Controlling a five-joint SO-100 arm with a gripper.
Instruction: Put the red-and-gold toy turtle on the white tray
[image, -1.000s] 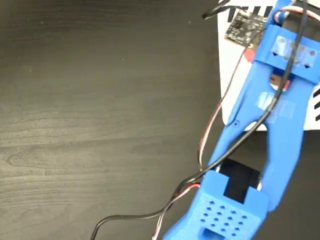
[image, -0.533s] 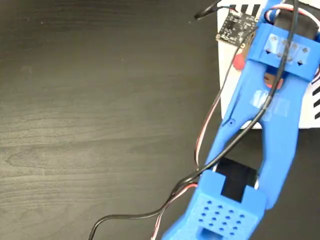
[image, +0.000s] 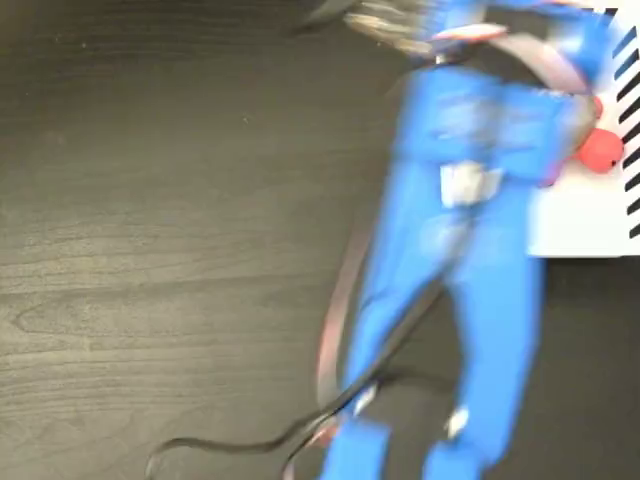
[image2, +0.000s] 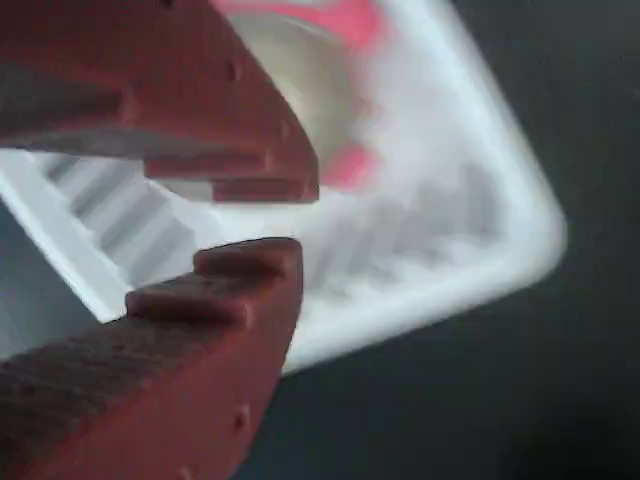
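Note:
The red-and-gold toy turtle (image2: 305, 75) lies on the white tray (image2: 450, 230); in the wrist view its pale gold shell and coral-red feet show blurred behind the upper finger. The fixed view shows only a red bit of the turtle (image: 600, 150) beside the blurred blue arm (image: 470, 220), on the white tray (image: 580, 215) with black stripes at its right edge. My gripper (image2: 280, 215) has red toothed fingers. They stand a little apart with nothing between them, drawn back from the turtle. The arm hides the gripper in the fixed view.
The tray sits at the top right corner of a dark wooden table (image: 150, 200). Black and red cables (image: 230, 440) trail from the arm across the lower middle of the table.
The arm has swung fast to the left and is now blurred. The turtle's red part, earlier under the arm, now shows uncovered on the tray to the arm's right.

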